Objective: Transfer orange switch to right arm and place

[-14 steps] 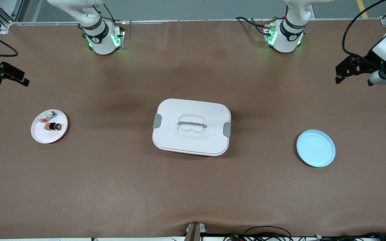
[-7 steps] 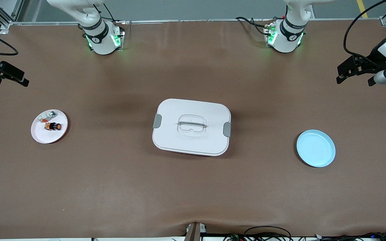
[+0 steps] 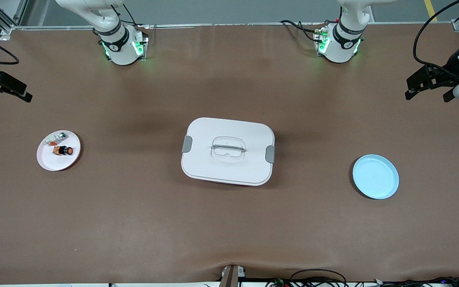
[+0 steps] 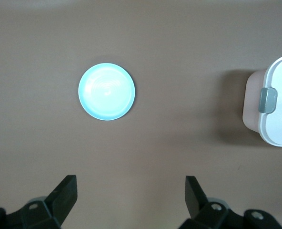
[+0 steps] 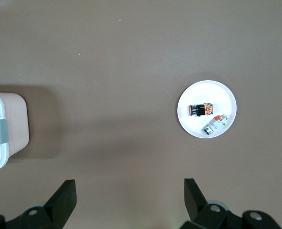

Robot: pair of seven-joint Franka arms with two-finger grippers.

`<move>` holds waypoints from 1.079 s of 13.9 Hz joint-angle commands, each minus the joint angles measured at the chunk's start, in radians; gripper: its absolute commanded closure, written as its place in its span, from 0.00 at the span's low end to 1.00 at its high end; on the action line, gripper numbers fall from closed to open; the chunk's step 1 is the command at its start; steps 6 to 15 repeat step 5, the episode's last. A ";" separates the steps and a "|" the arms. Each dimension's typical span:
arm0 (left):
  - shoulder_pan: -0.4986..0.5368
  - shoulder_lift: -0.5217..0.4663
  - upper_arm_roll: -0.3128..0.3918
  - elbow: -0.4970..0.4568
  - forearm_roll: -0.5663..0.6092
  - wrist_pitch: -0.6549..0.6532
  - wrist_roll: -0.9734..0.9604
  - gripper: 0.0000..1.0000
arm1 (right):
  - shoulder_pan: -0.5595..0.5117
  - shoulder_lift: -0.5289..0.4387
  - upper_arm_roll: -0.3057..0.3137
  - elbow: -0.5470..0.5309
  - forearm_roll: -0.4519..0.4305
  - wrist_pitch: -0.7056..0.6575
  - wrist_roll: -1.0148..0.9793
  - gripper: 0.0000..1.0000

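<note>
The orange switch (image 3: pixel 63 150) lies on its side on a small white plate (image 3: pixel 54 162) toward the right arm's end of the table. It also shows in the right wrist view (image 5: pixel 201 109) on the plate (image 5: pixel 207 90). My right gripper (image 3: pixel 2 95) hangs open and empty over the table's edge at that end, apart from the plate; its jaws stand wide in its wrist view (image 5: pixel 130 191). My left gripper (image 3: pixel 426 97) is open and empty over the left arm's end of the table, its jaws wide in its wrist view (image 4: pixel 130 191).
A whitish-clear part with red and green bits (image 3: pixel 56 138) shares the white plate. A white lidded box (image 3: pixel 228 151) with grey latches stands mid-table. A light blue plate (image 3: pixel 375 176) lies toward the left arm's end, also in the left wrist view (image 4: pixel 106 91).
The left gripper has drifted slightly outward toward its own end of the table; the right one has hardly moved. The switch and plates have not moved.
</note>
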 commanded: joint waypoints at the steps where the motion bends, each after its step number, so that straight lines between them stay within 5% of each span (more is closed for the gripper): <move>1: 0.005 0.015 0.000 0.026 -0.005 -0.009 0.014 0.00 | 0.014 -0.028 -0.008 -0.023 -0.001 0.010 0.014 0.00; 15: 0.005 0.015 0.002 0.026 -0.005 -0.019 0.009 0.00 | 0.013 -0.026 -0.008 -0.023 0.000 0.010 0.014 0.00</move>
